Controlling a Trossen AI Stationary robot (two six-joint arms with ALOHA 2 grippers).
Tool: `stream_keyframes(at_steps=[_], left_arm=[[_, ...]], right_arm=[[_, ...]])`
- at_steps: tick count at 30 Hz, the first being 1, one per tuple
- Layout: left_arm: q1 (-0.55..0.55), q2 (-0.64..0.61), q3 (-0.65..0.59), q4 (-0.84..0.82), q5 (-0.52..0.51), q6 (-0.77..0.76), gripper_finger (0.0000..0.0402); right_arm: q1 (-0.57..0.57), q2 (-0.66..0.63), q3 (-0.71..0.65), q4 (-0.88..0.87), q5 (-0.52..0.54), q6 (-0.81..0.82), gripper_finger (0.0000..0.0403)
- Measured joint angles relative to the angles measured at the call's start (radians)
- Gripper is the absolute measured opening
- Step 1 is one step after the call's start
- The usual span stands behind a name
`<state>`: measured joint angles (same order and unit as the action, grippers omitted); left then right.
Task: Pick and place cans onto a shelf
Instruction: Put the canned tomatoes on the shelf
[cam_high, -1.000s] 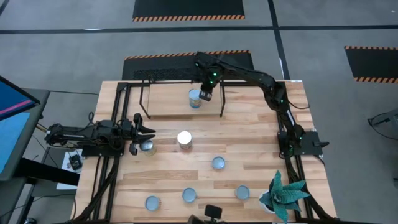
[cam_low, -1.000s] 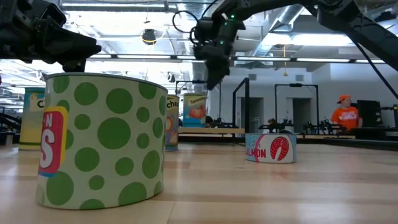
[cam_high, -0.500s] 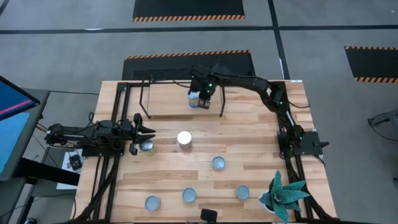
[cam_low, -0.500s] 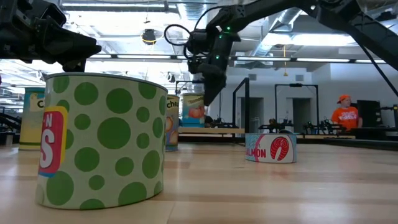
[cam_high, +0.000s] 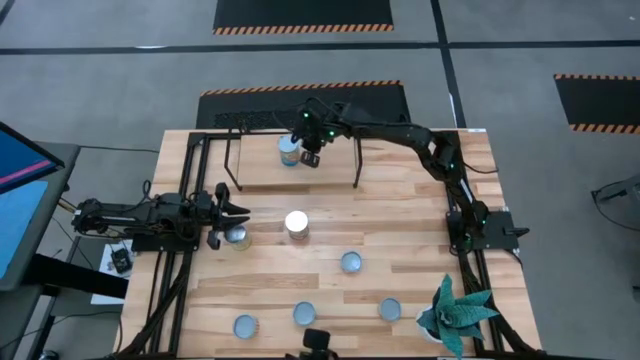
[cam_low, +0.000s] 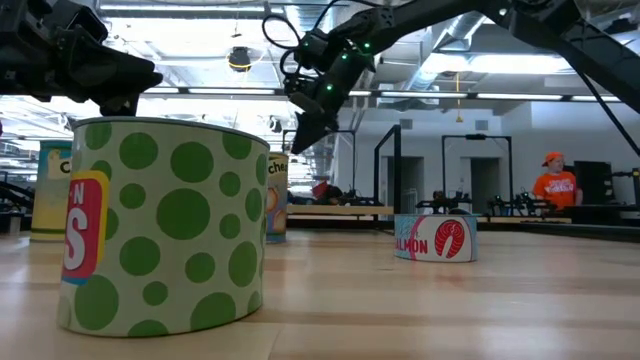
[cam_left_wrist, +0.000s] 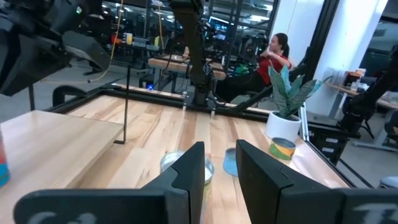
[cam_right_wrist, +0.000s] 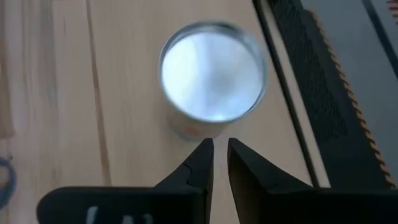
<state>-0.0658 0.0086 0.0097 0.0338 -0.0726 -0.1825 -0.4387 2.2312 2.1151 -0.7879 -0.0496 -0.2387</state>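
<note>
A small cylindrical tin with a silvery round top (cam_high: 289, 150) stands upright on the low light-wood shelf on thin black legs (cam_high: 262, 170), its long axis vertical and its lid facing up, toward the shelf's far left part. The right gripper (cam_high: 311, 157) hangs just beside it, nothing between its fingers, which stand a narrow gap apart; the right wrist view shows the same tin's lid (cam_right_wrist: 212, 78) just beyond the fingertips (cam_right_wrist: 203, 157), free of them. The low view shows label sides: a large green-dotted can (cam_low: 160, 225) up front and a flat salmon tin (cam_low: 436, 238) farther back, with a person in orange (cam_low: 552, 186) in the room beyond. The left gripper (cam_high: 237, 221) waits at the table's left edge, fingers slightly parted around nothing, a silver-topped can (cam_high: 237, 237) just beside it. Five further cans and a green spiky plant (cam_high: 457, 310) occupy the near tabletop.
</note>
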Motion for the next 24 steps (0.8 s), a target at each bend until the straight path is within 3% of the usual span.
stream_keyframes(at_steps=[7,13,20,24], left_arm=[[0.000,0.000,0.000,-0.001,0.009,0.000,0.0081],[0.000,0.000,0.000,-0.002,0.009,0.000,0.0081],[0.000,0.000,0.000,-0.002,0.009,0.000,0.0081],[0.000,0.000,0.000,-0.002,0.009,0.001,0.0081]], right_arm=[[-0.001,0.006,0.001,-0.042,0.036,0.022,0.0070],[-0.001,0.068,0.000,0.028,0.083,0.004,0.0070],[0.009,0.081,0.000,0.131,0.078,-0.011,0.0070],[0.025,0.076,0.000,0.183,0.014,-0.031,0.0070]])
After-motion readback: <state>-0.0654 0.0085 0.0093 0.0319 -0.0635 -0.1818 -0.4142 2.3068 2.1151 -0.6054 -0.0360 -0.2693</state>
